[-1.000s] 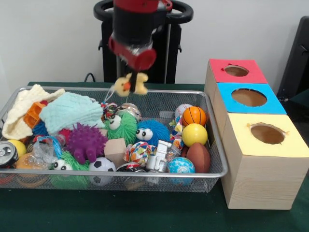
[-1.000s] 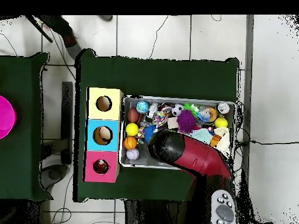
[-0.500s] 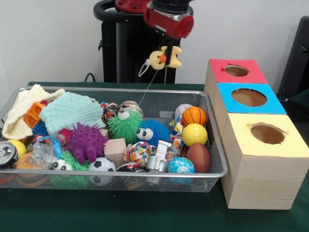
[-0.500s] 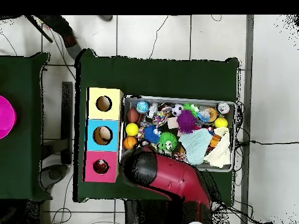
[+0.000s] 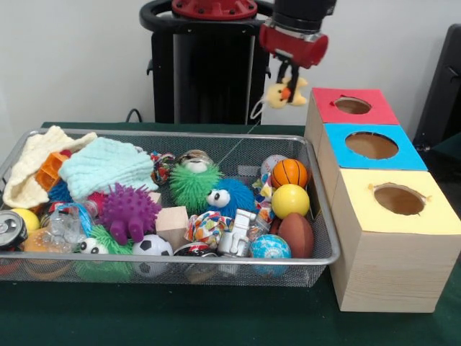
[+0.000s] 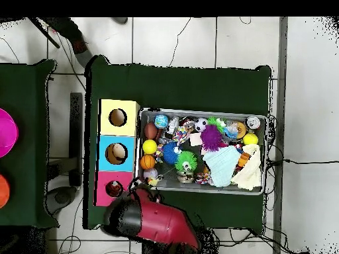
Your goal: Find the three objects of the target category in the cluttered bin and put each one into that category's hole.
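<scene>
My gripper [image 5: 291, 81] hangs from the red and black arm [image 6: 147, 219], above the bin's far right corner and just left of the red-topped box. It is shut on a small yellow plush toy [image 5: 286, 94] with an orange beak. A thin string trails from the toy down into the bin. The silver wire-mesh bin [image 5: 180, 133] is full of toys and also shows in the overhead view [image 6: 198, 111]. The round hole [image 5: 352, 105] in the red top lies right of the toy and a little lower. In the overhead view the arm covers the gripper beside the red box [image 6: 104, 198].
The blue-topped box's hole [image 5: 371, 145] and the yellow-topped box's hole [image 5: 398, 199] follow the red one toward the near side. The bin holds a basketball [image 5: 289, 173], a yellow ball [image 5: 290, 200], a purple spiky ball [image 5: 128, 211] and a mint cloth [image 5: 106, 166]. The black pedestal [image 5: 209, 65] stands behind.
The gripper has carried the yellow plush toy to the right, from over the bin's far edge to beside the red-topped box. A green fuzzy toy in the bin has shifted.
</scene>
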`<action>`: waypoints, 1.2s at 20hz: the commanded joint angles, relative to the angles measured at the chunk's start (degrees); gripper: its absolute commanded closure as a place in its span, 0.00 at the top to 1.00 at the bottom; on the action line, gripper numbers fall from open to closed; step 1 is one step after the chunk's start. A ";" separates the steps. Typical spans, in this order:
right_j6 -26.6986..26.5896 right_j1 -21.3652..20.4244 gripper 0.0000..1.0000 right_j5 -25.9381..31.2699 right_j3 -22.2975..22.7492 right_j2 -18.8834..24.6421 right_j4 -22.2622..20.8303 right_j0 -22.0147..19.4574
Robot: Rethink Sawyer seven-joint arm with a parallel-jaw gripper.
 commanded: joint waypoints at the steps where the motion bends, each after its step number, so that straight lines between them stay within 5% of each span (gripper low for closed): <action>1: 17.19 -1.29 0.00 4.15 5.57 0.57 6.10 5.79; 12: 20.68 -5.06 0.00 21.57 -5.15 -3.51 9.90 13.88; 24: 8.59 0.73 0.00 21.75 -12.26 -3.26 5.13 3.38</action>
